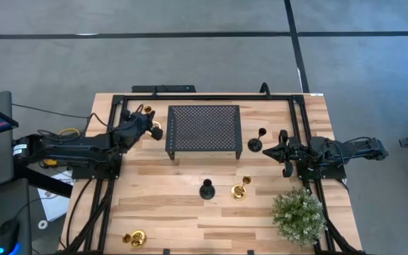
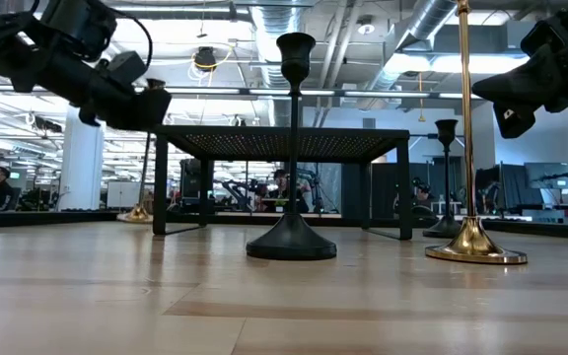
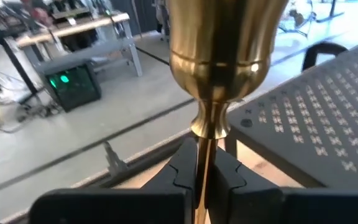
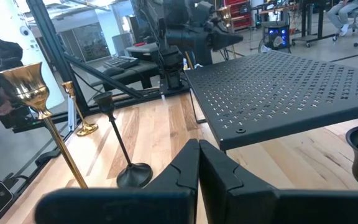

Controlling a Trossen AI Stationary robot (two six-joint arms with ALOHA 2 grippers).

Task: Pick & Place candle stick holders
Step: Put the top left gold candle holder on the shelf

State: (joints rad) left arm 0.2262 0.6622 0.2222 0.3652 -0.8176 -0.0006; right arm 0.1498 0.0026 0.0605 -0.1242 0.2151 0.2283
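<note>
My left gripper (image 1: 149, 126) is at the far left, beside the black perforated stand, shut on a tall gold candle holder (image 3: 219, 56). Its base (image 2: 138, 212) shows low by the table behind the stand's leg. My right gripper (image 1: 280, 151) is shut and empty at the right, just right of a short black holder (image 1: 255, 144) standing on its base. Another black holder (image 1: 206, 189) and a tall gold holder (image 1: 239, 191) stand upright at the middle. A further gold holder (image 1: 134, 239) is near the front left edge. My left gripper pinches the gold holder's thin stem (image 3: 202, 163) between its two fingers, just below the cup. The fingers come about level from the table's left and lie across the stem. The holder stands nearly upright. Whether its base touches the table, I cannot tell.
The black perforated stand (image 1: 204, 129) fills the far middle of the table. A small green bushy plant (image 1: 299, 216) stands at the front right. A black frame rail (image 1: 211, 97) runs along the far edge. Bare wood lies in the front middle.
</note>
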